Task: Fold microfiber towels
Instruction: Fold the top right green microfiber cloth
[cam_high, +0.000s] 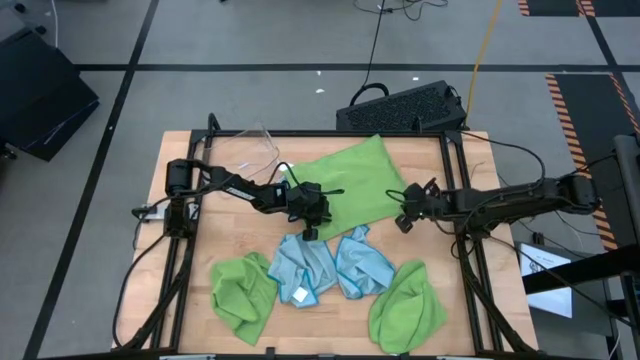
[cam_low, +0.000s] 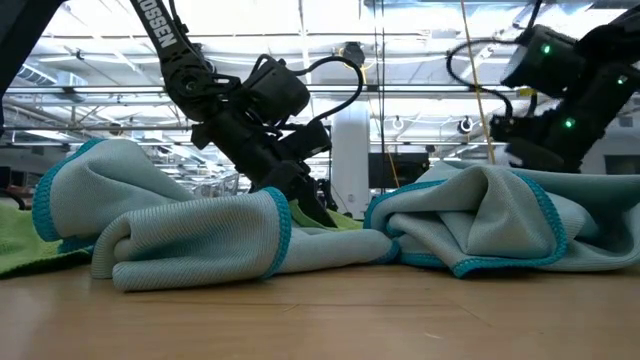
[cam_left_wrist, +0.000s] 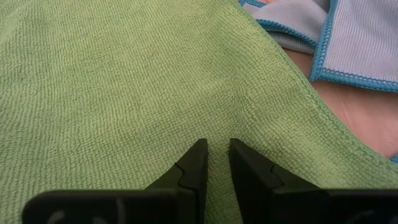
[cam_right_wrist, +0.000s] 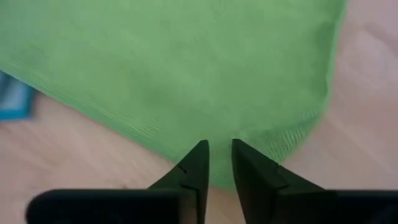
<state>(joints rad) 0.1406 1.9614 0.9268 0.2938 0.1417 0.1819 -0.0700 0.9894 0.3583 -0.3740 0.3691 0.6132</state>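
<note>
The spread green towel (cam_high: 350, 180) lies flat on the table (cam_high: 470, 310) and serves as the landmark here; a clear bin (cam_high: 250, 150) sits just off its far left corner. Nearer the front edge than this towel, from left to right, lie a crumpled green towel (cam_high: 243, 290), two bunched blue towels (cam_high: 305, 268) and (cam_high: 360, 268), and another crumpled green towel (cam_high: 408, 305).

The left gripper (cam_high: 309, 209) sits at the spread towel's left front edge. In its wrist view the fingers (cam_left_wrist: 193, 168) stand close together with a slim gap, pressed down on green cloth; whether a pinch of fabric is caught between them I cannot tell.

The right gripper (cam_high: 407, 214) is at the towel's right front corner. Its fingers (cam_right_wrist: 194, 167) are nearly together right at the hem, but the pictures do not show whether cloth is held.

The step in hand looks like taking both front corners to fold the towel over. To do it well, each pair of fingers should catch only the top layer right at the hem, then both arms should lift evenly and carry the edge straight across to the far edge, keeping the cloth taut between them so no crease or skew forms.
</note>
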